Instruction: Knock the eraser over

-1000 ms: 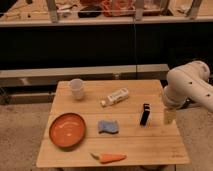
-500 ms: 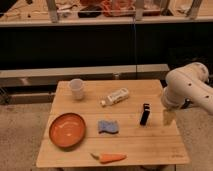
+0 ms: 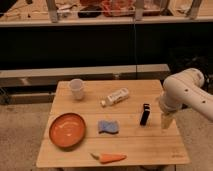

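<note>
The eraser [image 3: 145,114] is a small black block standing upright on the wooden table [image 3: 135,145], right of the middle. My gripper [image 3: 165,121] hangs from the white arm at the table's right side, a short way right of the eraser and apart from it, its tip well above the tabletop.
A white bottle [image 3: 115,96] lies on its side behind the eraser. A blue wavy sponge [image 3: 108,127], an orange bowl [image 3: 67,131], a carrot [image 3: 110,158] and a white cup [image 3: 76,89] sit to the left. The table's right edge is just beyond my gripper.
My arm has moved slightly down. The eraser still stands upright in the same spot.
</note>
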